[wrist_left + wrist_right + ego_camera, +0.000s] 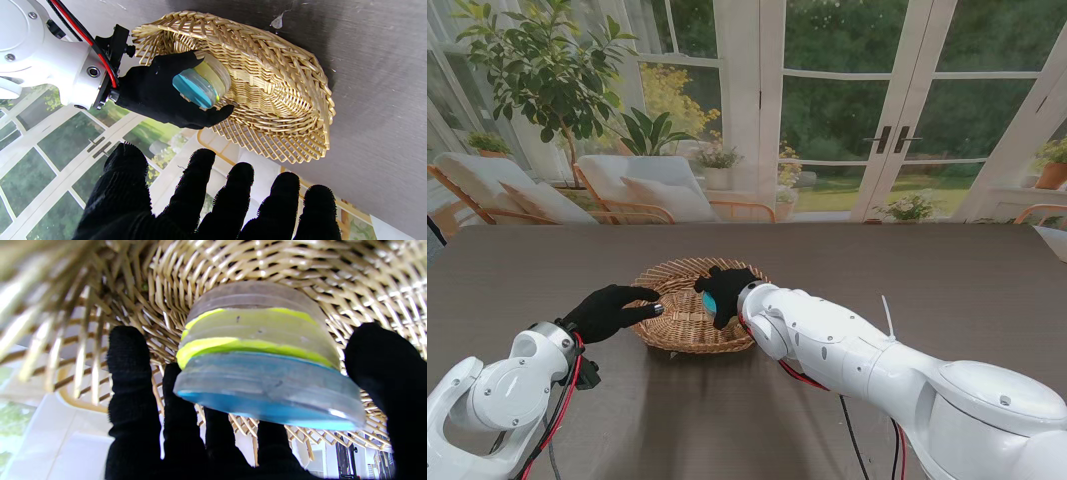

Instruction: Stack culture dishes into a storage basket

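Right wrist view: our right hand (233, 426) fingers clasp the stacked dishes (263, 356) over the basket (283, 96); they could slide apart. Our left hand (200, 203) hovers spread, empty.

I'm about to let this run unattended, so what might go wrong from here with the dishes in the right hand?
The right hand grips a stack of dishes from its sides only, so the blue dish could slip off the yellow ones as the fingers let go. The stack sits tilted inside the wicker basket, so it may land askew on the uneven weave. The left hand is open at the basket's rim; a nudge there could shift the basket.
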Controlling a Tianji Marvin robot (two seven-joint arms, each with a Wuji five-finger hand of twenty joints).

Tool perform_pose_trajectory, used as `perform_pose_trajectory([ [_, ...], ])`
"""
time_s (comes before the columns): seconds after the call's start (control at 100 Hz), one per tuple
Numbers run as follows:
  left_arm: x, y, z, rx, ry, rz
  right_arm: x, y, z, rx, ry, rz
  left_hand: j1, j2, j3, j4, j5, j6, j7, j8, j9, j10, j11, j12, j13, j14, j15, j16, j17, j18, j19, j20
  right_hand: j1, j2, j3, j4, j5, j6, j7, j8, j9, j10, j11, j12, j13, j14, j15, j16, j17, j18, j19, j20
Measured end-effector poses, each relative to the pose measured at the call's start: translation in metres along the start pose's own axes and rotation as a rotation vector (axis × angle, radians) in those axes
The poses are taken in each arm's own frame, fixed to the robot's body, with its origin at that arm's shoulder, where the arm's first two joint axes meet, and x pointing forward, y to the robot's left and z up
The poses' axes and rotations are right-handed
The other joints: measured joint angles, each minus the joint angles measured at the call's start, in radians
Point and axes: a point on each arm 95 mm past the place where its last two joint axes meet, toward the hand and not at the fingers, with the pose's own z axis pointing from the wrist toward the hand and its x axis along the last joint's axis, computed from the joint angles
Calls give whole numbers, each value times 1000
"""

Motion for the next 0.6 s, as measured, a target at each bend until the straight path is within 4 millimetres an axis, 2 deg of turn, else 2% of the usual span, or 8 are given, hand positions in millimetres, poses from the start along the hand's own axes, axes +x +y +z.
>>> perform_pose_trajectory([
  [0.6, 0, 1, 0, 0, 8, 2, -4, 4, -5, -25, 11, 1, 0, 0, 0, 0, 0, 0, 0, 0, 0, 0, 0, 0, 0, 0, 0, 0, 0, 0, 0, 0, -50, 0, 0, 0, 0, -6, 27, 9, 0, 0, -22, -12, -6, 12, -47, -11, 0, 25, -47, 0],
])
